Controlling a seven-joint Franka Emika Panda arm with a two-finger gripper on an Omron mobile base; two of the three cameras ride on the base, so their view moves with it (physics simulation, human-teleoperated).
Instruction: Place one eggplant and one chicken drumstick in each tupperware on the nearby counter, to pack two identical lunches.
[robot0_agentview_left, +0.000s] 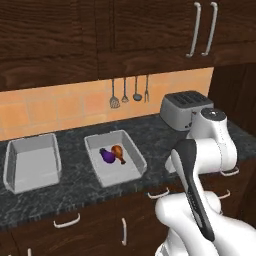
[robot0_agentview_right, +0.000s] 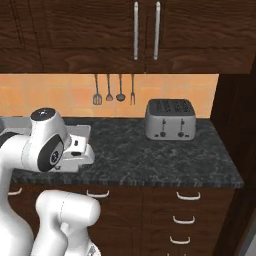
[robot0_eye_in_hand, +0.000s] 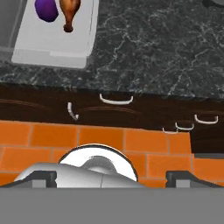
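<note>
The end effector (robot0_eye_in_hand: 112, 177) hangs with its jaws spread wide and nothing between them, its two dark fingertips (robot0_eye_in_hand: 40, 177) apart at the bottom of the hand view, above the orange tiled floor (robot0_eye_in_hand: 39, 140) in front of the dark wood cabinets (robot0_eye_in_hand: 144, 111). On the black-grey marbled counter (robot0_agentview_left: 75, 187), two grey tupperware containers sit side by side but apart: the left tupperware (robot0_agentview_left: 31, 161) shows only its bare bottom, while the right tupperware (robot0_agentview_left: 114, 156) holds a purple eggplant (robot0_agentview_left: 106, 155) and a brown chicken drumstick (robot0_agentview_left: 119, 152) lying just beside each other near its middle. From the hand view, the eggplant (robot0_eye_in_hand: 46, 9) and drumstick (robot0_eye_in_hand: 69, 13) appear at the top edge, well away from the fingertips. A silver toaster (robot0_agentview_left: 183, 109) stands at the back of the counter to the right of the containers and of a row of utensils (robot0_agentview_left: 129, 91) hanging on the orange tiled wall (robot0_agentview_left: 55, 107). The white arm (robot0_agentview_left: 207, 150) bends in front of the counter's edge, over drawers with curved silver handles (robot0_agentview_left: 66, 221).
</note>
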